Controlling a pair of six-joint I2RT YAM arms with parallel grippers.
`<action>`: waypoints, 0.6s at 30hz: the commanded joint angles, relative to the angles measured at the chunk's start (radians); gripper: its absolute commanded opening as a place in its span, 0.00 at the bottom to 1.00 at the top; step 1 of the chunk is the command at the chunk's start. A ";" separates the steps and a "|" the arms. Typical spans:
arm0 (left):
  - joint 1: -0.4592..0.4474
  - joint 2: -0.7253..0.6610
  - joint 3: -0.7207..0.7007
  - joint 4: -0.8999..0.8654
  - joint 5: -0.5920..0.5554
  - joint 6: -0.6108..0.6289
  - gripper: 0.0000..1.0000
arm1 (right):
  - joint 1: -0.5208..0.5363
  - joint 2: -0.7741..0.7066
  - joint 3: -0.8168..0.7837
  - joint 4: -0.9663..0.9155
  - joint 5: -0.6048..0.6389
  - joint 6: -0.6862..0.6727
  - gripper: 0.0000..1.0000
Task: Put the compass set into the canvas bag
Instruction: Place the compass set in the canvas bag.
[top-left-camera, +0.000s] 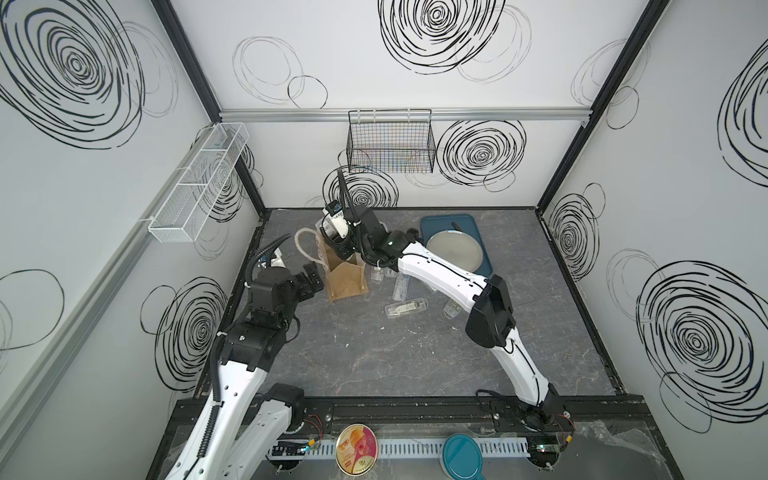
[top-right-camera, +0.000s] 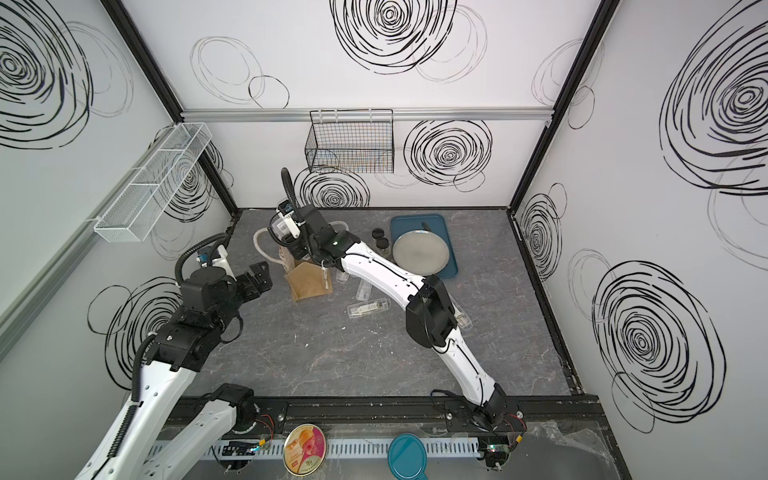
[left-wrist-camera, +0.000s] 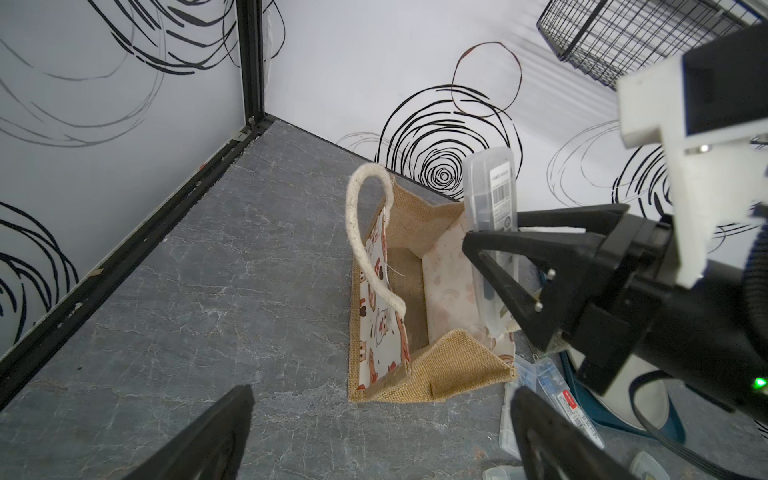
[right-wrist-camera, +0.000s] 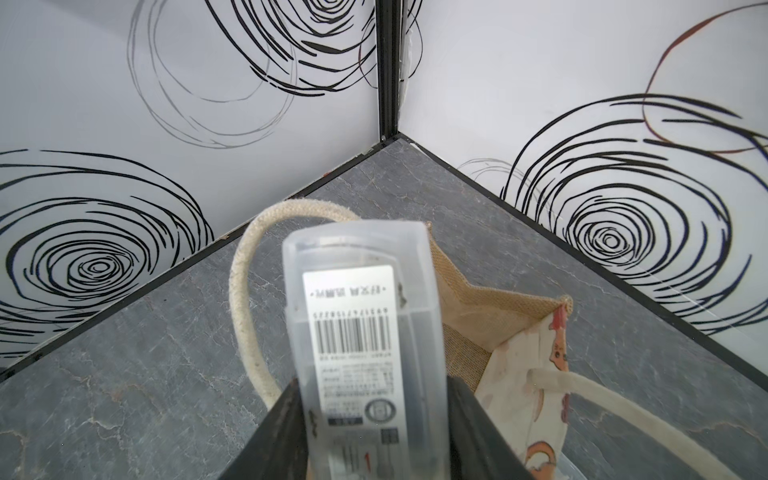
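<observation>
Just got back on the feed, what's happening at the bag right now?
The right gripper is shut on the compass set in its clear case, held upright over the open mouth of the canvas bag, not yet released. The left gripper hangs open beside the bag, touching nothing. More clear cases lie on the table next to the bag.

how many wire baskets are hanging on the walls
2: a white mesh basket on the left wall, a black wire basket on the back wall. No others show.
</observation>
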 joint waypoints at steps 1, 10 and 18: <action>-0.006 -0.012 0.030 -0.008 -0.019 0.010 0.99 | -0.009 0.022 -0.022 0.092 0.042 -0.039 0.43; -0.005 -0.020 0.027 -0.029 -0.019 0.007 0.99 | -0.028 0.098 -0.007 0.045 0.035 -0.044 0.44; -0.007 -0.014 0.031 -0.034 -0.003 -0.003 0.99 | -0.015 0.089 -0.009 -0.150 -0.026 0.024 0.43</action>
